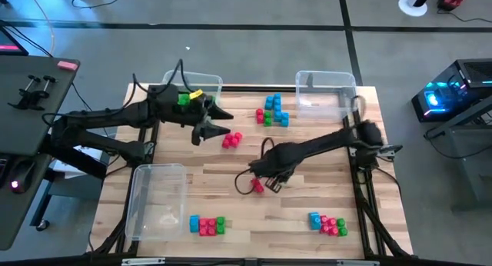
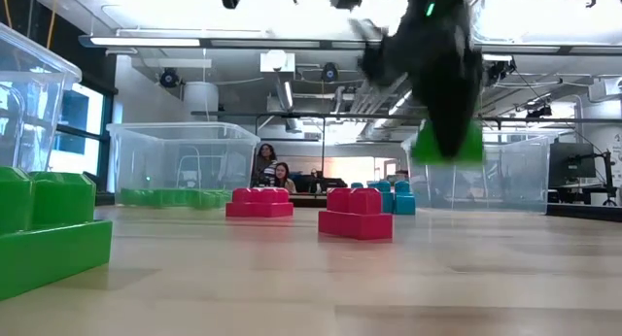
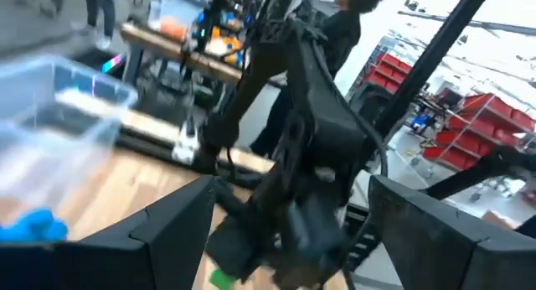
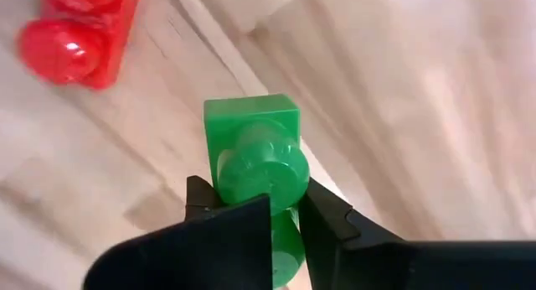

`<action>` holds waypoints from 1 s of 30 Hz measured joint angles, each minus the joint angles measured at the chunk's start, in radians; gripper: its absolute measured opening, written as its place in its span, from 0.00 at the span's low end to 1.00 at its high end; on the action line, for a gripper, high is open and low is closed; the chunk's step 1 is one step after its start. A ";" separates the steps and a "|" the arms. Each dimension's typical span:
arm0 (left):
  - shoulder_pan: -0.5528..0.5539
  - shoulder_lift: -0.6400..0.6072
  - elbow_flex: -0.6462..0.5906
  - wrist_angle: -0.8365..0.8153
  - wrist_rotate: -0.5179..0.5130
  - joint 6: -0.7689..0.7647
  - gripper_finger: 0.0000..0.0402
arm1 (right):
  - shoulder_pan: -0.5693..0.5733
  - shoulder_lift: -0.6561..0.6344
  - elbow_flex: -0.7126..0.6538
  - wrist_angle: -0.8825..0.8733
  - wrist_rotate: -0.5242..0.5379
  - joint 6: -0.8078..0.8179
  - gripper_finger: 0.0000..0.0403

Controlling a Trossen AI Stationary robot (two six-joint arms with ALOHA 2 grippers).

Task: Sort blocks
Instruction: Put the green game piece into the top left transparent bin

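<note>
blocks lie in small clusters about the counter (image 1: 307,181): blue and green ones (image 1: 274,111) at the far middle, a red one (image 1: 231,140) just beside the left gripper (image 1: 219,128), and mixed groups near the front edge at left (image 1: 207,225) and right (image 1: 328,224). the right gripper (image 4: 285,208) has its jaws clenched on a green block (image 4: 255,156), lifted above the wood, with a red block (image 4: 75,30) lying near it. the left gripper hovers with jaws released, holding nothing.
</note>
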 joint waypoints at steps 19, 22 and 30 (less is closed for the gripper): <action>-0.062 0.137 0.017 0.393 -0.011 0.029 0.75 | -0.038 -0.492 0.002 0.893 0.366 -0.352 0.00; -0.076 0.167 0.016 0.455 0.001 0.008 0.75 | -0.055 -0.490 0.002 0.900 0.336 -0.363 0.00; -0.081 0.208 0.016 0.451 -0.048 -0.035 0.75 | -0.061 -0.479 0.002 0.933 0.309 -0.365 0.00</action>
